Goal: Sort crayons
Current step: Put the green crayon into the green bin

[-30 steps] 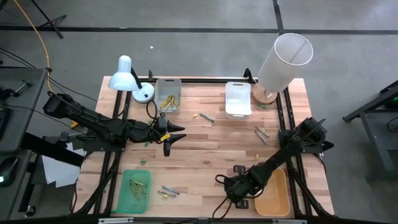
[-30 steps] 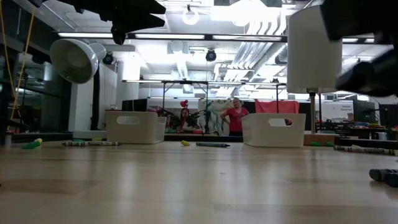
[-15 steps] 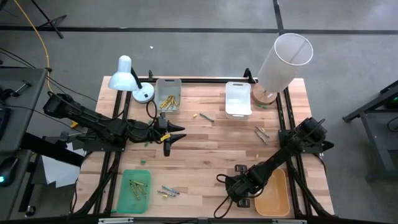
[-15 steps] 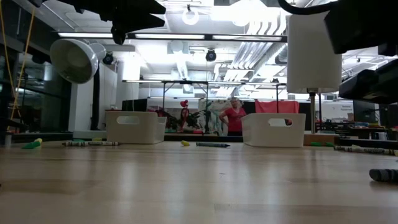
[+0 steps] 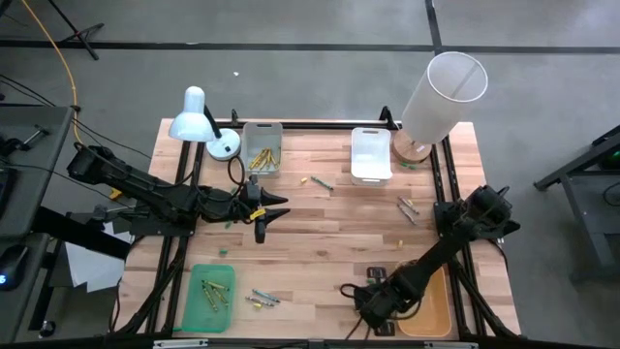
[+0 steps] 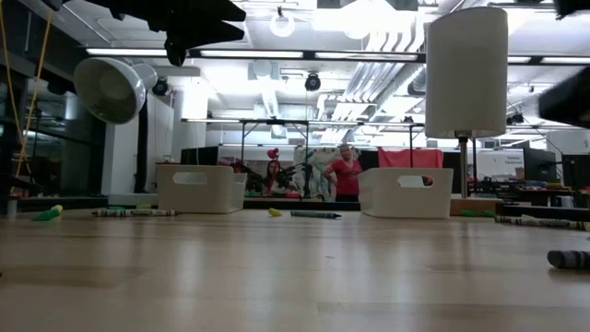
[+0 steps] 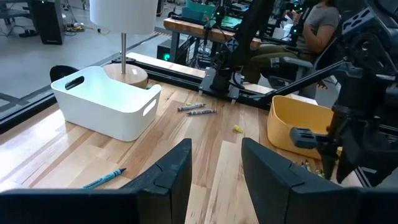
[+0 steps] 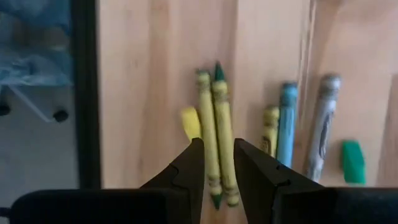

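Note:
Loose crayons lie flat on the wooden table in three groups: near the near edge (image 5: 260, 298), mid-table (image 5: 320, 181) and at the right (image 5: 407, 206). My right gripper (image 5: 363, 296) hangs over the table near the near edge, beside the yellow tray (image 5: 426, 302). Its fingers are a little apart and hold nothing. Its wrist view (image 8: 217, 168) looks past them at yellow (image 8: 208, 124), blue (image 8: 286, 124) and grey (image 8: 323, 124) crayons farther off. My left gripper (image 5: 268, 213) waits above mid-table, open and empty (image 7: 216, 168).
A grey tray (image 5: 262, 147) with yellow crayons and a white tray (image 5: 371, 155) stand at the far edge. A green tray (image 5: 211, 294) holds crayons at the near left. A white desk lamp (image 5: 199, 121) and a white-shaded lamp (image 5: 441, 92) stand at the far corners. A person (image 6: 348, 175) stands in the room behind.
My right gripper has gone a little toward the table's near edge, and its arm has drawn back toward the low view's right edge. The crayons have not moved.

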Robot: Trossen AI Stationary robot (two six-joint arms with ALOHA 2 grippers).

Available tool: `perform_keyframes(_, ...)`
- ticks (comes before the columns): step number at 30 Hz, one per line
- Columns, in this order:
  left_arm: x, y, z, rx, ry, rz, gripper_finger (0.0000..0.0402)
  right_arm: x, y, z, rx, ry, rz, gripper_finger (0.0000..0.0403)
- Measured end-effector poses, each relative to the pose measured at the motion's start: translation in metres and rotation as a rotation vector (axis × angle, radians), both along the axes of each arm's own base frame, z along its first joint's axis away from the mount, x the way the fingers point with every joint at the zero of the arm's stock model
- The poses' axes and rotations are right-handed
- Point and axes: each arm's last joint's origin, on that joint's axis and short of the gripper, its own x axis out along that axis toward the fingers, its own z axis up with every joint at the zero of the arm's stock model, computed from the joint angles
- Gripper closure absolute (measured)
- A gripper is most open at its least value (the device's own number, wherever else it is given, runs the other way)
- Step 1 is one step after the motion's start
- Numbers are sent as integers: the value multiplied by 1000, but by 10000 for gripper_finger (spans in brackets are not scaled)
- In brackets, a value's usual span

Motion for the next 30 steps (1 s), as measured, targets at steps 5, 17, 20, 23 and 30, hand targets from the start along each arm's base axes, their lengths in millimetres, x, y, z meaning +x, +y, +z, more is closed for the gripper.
perform_keyframes(5, 0, 0, 0, -1, -1, 0, 275, -3, -3, -5, -57, -15, -51, 323)
perform_keyframes(17, 0, 1, 0, -21, -7, 29, 275, 2, -9, -5, -93, -40, -41, 323)
perform_keyframes(20, 0, 1, 0, -21, -7, 29, 275, 2, -8, -9, -100, -31, -30, 323)
perform_keyframes(23, 0, 1, 0, -21, -7, 29, 275, 3, -6, -15, -97, -20, -14, 323)
perform_keyframes(30, 0, 1, 0, -21, -7, 28, 275, 2, -7, -18, -119, -15, -21, 323)
